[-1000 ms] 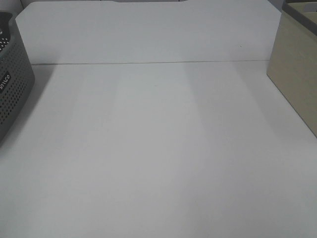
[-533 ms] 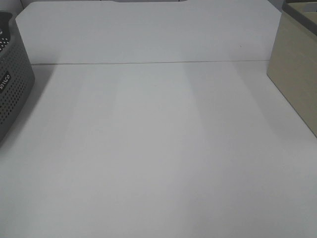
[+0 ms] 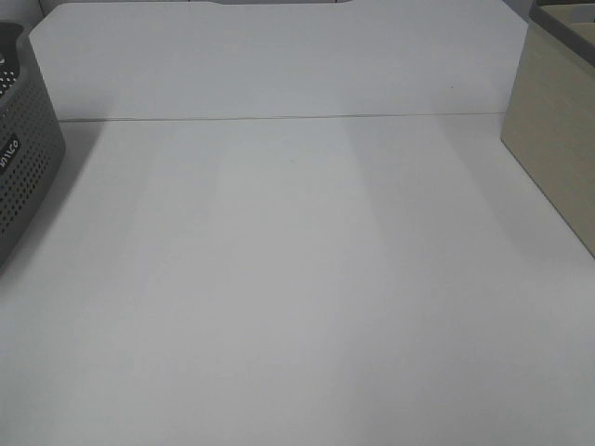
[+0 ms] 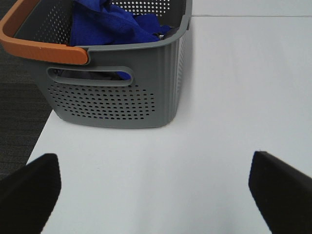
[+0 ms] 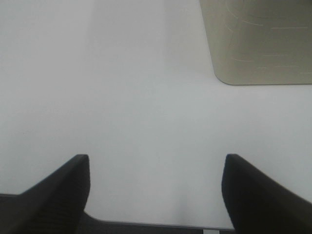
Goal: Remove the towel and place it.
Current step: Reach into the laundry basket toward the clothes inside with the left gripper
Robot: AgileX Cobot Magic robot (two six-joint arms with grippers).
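The towel is a crumpled deep-blue cloth lying inside the grey perforated basket, which has an orange handle. In the left wrist view my left gripper is open over bare table, some way short of the basket, with nothing between its black fingers. My right gripper is open too, near the table's front edge, empty, its dark fingers wide apart. In the high view only the basket shows at the left edge; neither arm appears there.
A beige box stands at the right edge of the white table; it also shows in the right wrist view as the beige box. Dark floor lies beyond the table edge beside the basket.
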